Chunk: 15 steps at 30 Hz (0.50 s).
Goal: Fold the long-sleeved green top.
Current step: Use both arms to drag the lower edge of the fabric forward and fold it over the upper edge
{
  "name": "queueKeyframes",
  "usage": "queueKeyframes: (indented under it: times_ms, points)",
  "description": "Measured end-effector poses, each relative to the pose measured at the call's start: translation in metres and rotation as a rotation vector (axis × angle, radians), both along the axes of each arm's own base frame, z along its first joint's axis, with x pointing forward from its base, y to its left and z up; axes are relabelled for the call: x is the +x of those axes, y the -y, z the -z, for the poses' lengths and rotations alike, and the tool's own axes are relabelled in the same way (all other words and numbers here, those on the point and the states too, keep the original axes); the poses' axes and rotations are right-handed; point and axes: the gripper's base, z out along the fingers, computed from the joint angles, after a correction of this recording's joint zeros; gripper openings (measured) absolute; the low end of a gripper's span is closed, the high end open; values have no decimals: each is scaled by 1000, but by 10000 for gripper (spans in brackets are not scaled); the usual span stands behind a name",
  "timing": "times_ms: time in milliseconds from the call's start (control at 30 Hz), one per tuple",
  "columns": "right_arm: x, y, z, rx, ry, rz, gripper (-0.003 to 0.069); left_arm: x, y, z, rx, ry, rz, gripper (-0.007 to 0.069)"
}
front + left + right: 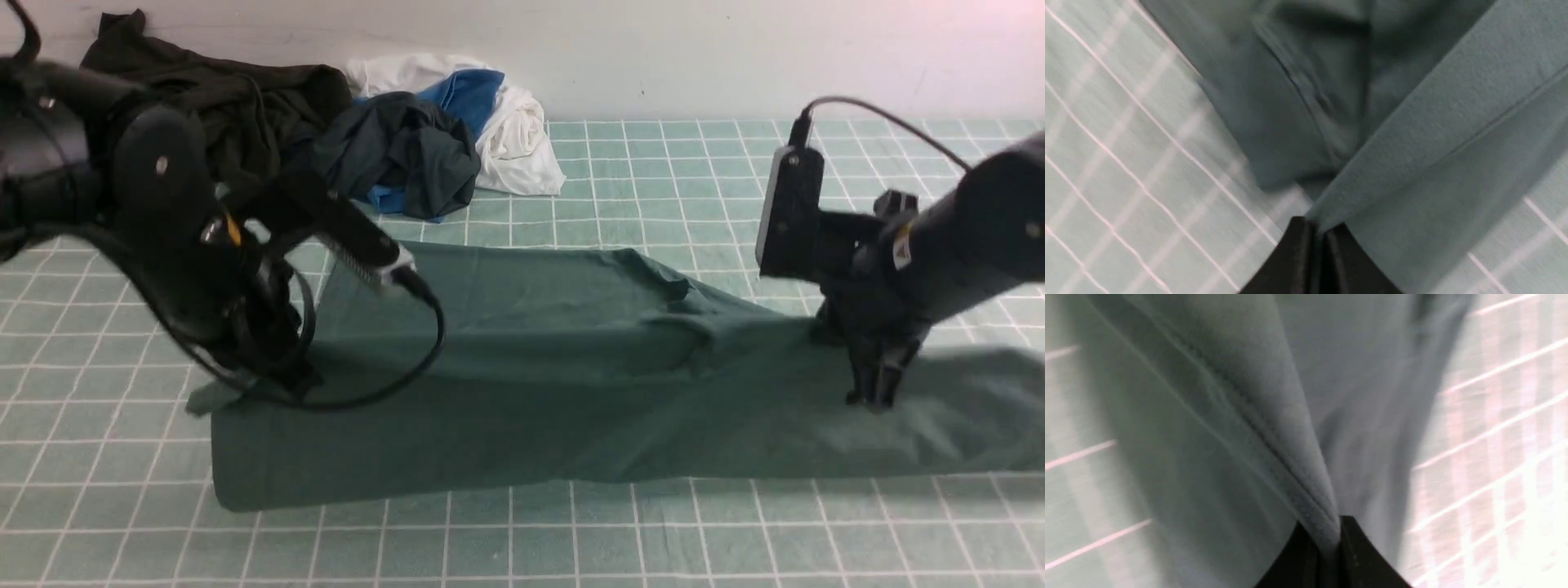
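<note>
The green long-sleeved top (pixel 555 392) lies as a wide band across the gridded mat, with a raised ridge running toward its right side. My left gripper (pixel 286 380) is at the top's left end and is shut on its edge. In the left wrist view the left gripper (pixel 1319 228) pinches a corner of the green long-sleeved top (pixel 1433 143). My right gripper (pixel 878 398) points down on the right part of the top. In the right wrist view the right gripper (pixel 1331 535) is shut on a seamed fold of the green long-sleeved top (pixel 1274 416).
A pile of other clothes sits at the back left against the wall: a dark olive-black garment (pixel 212 98), a slate-grey garment with blue (pixel 400 155) and a white cloth (pixel 518 135). The left arm's cable (pixel 424 351) hangs over the top.
</note>
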Motion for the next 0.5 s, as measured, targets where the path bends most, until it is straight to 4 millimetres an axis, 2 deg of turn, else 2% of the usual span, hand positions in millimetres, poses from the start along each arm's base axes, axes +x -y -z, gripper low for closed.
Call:
queueKeyframes:
  times_ms: [33, 167, 200, 300, 333, 500]
  points:
    - [11, 1, -1, 5, 8, 6, 18, 15, 1, -6, -3, 30, 6, 11]
    - [69, 4, 7, 25, 31, 46, 18, 91, 5, -2, -1, 97, 4, 17]
    - [78, 4, 7, 29, 43, 52, 18, 103, 5, -4, -5, 121, -1, 17]
    - [110, 2, 23, 48, 50, 91, 18, 146, 4, 13, -10, 153, -22, 17]
    - [122, 1, 32, 62, 50, 114, 20, 161, 5, 28, -12, 147, -33, 18]
    - [146, 2, 55, 136, 39, 236, 64, 188, 1, 62, -36, 134, -71, 61]
